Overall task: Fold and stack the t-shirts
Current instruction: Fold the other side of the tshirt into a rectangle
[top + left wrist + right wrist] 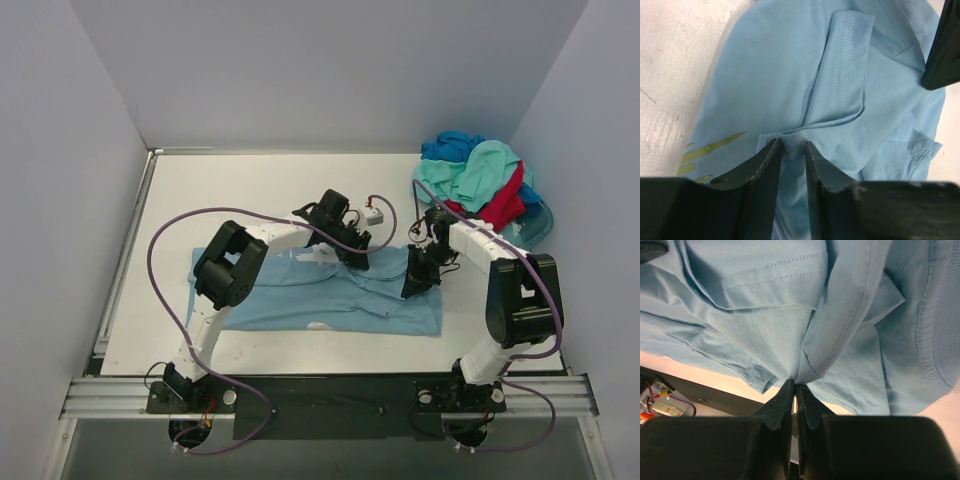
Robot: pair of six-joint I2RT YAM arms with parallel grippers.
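A light sky-blue t-shirt lies spread and rumpled across the middle of the table. My left gripper is low over its back edge. In the left wrist view its jaws stand a little apart, straddling a raised ridge of the blue cloth. My right gripper sits at the shirt's right end. In the right wrist view it is shut on a folded edge of the cloth, lifted off the table. Mint-green, red and deeper blue t-shirts are heaped at the back right.
The heap of shirts rests in a translucent teal tub against the right wall. A small white box with a red plug is mounted on the left gripper. Grey walls close in three sides. A metal rail runs along the near edge.
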